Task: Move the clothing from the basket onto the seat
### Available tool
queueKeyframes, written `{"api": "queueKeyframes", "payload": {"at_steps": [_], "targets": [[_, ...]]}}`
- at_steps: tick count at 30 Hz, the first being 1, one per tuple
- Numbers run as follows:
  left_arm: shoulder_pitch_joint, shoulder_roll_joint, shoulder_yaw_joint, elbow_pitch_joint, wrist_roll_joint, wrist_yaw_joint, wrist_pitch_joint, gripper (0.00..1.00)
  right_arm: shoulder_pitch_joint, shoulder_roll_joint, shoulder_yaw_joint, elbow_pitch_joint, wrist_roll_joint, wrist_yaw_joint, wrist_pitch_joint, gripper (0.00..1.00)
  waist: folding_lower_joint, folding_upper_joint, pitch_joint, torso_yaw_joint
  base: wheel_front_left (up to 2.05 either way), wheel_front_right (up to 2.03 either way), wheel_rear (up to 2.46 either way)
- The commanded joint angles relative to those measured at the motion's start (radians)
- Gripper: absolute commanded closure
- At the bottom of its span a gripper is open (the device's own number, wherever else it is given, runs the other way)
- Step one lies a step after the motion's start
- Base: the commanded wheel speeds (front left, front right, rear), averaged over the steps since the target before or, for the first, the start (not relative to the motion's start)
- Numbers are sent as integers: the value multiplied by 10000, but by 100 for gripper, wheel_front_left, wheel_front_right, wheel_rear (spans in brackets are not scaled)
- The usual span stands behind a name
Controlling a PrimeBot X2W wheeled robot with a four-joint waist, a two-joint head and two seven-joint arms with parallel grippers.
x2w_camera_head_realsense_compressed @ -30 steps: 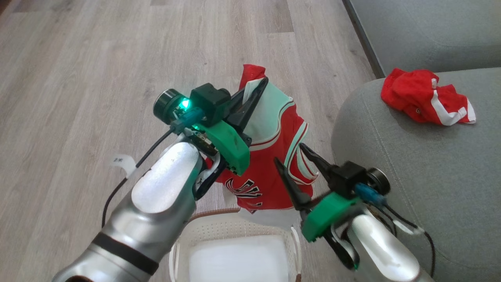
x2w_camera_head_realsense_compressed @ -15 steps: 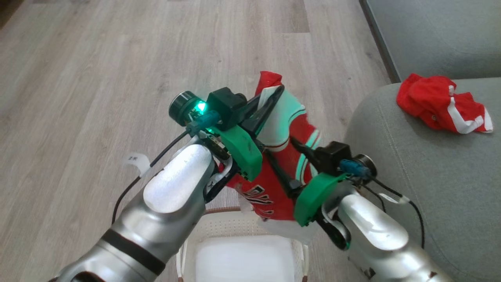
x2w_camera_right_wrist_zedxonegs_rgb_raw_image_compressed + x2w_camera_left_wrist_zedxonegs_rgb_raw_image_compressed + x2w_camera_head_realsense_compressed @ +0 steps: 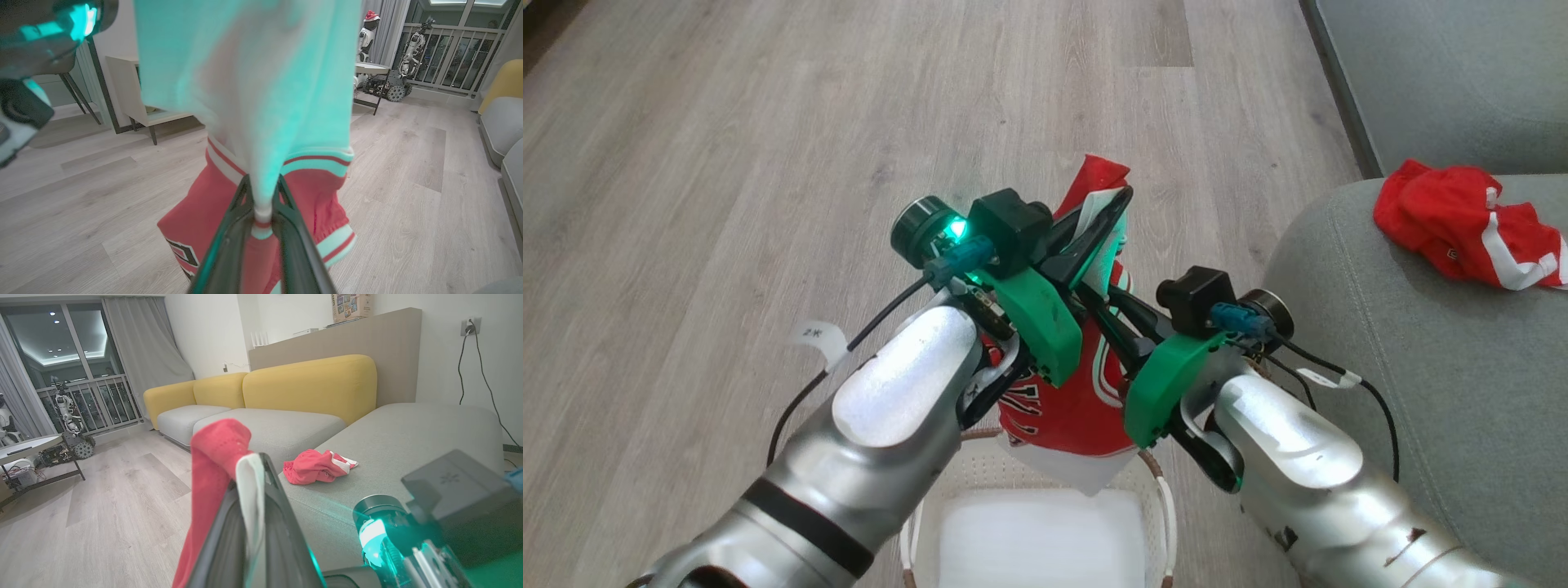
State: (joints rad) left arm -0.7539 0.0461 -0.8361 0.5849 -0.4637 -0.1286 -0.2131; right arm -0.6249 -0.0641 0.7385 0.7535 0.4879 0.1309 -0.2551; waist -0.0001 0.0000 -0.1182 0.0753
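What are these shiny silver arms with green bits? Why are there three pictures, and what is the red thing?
Those are a robot's two arms; each ends in a gripper with two long dark fingers. One picture comes from a camera on its head, looking down. The other two come from cameras on its wrists, looking along the fingers. The left gripper and the right gripper are both shut on a red garment with white trim, held above a cream basket on the wooden floor. A white sheet lies in the basket. A second red garment lies on the grey sofa seat.
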Motion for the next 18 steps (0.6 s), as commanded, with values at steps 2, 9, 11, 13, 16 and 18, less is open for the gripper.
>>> {"api": "queueKeyframes", "payload": {"at_steps": [2, 9, 11, 13, 16, 18], "targets": [[-675, 95, 326, -208, -109, 103, -100, 100, -431, 139, -3, -268, 86, -2, -67, 100, 1, 0, 25, -38, 0, 0, 0], [-402, 284, 510, 26, -261, 257, -245, 75, -477, 139, -460, -177, -194, -2, -67, 100, 1, 0, 152, -394, 0, 0, 0], [-274, 357, 567, 46, -276, 300, -307, 29, -502, 139, -687, -142, -351, -2, -67, 100, 1, 0, 190, -547, 0, 0, 0], [-107, 433, 622, 61, -317, 326, -350, 0, -528, 139, -952, -108, -524, -2, -67, 100, 1, 0, 224, -730, 0, 0, 0], [159, 539, 694, 84, -364, 358, -402, 0, -567, 139, -1411, -46, -828, -2, -67, 100, 1, 0, 272, -1031, 0, 0, 0], [358, 600, 731, 107, -386, 385, -427, 0, -587, 139, -1745, -17, -1053, -2, -67, 100, 1, 0, 300, -1270, 0, 0, 0]]}}
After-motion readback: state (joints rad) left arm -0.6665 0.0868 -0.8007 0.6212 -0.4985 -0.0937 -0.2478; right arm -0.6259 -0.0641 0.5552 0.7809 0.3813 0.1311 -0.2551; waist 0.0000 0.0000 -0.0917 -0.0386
